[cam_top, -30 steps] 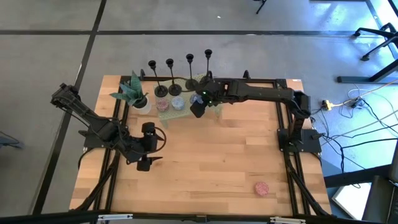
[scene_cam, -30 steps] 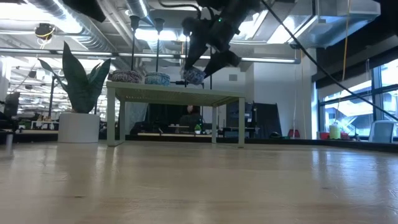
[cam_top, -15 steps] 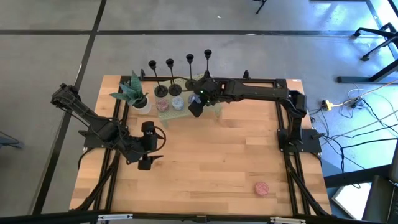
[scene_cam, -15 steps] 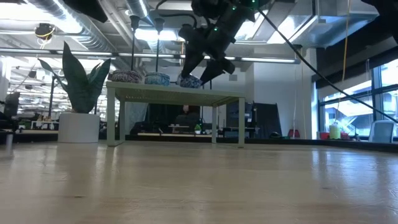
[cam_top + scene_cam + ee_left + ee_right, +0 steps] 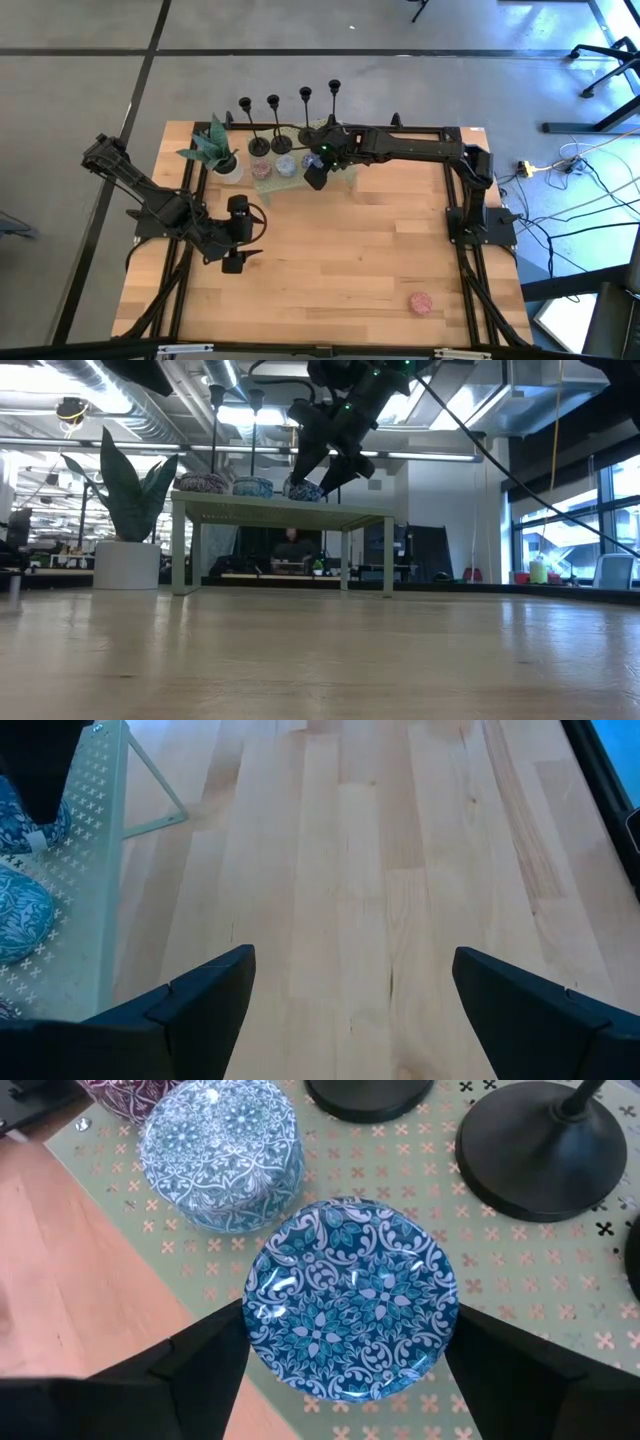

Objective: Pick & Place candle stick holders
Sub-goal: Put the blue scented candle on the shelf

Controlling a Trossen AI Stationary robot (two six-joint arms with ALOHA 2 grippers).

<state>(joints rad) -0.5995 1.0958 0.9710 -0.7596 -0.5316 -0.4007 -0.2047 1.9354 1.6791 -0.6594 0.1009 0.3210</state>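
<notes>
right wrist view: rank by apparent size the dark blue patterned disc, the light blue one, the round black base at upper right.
1. Dark blue disc, closest to the camera, so partly nearness.
2-3. Light blue disc and black base look about alike; the base is cut by the frame edge, so no ranking.

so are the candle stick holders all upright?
Upright: all four candle stick holders stand with stems vertical on flat bases, at the table's far edge.

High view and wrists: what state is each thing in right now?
Right hand: fingers around the dark blue tin.
Left hand: open, empty, over bare table.
Dark blue tin: resting on the green shelf.
Light blue tin: on the shelf beside it.
Candle holders: four, upright, ungrasped.
Pink tin: alone on the table.
</notes>
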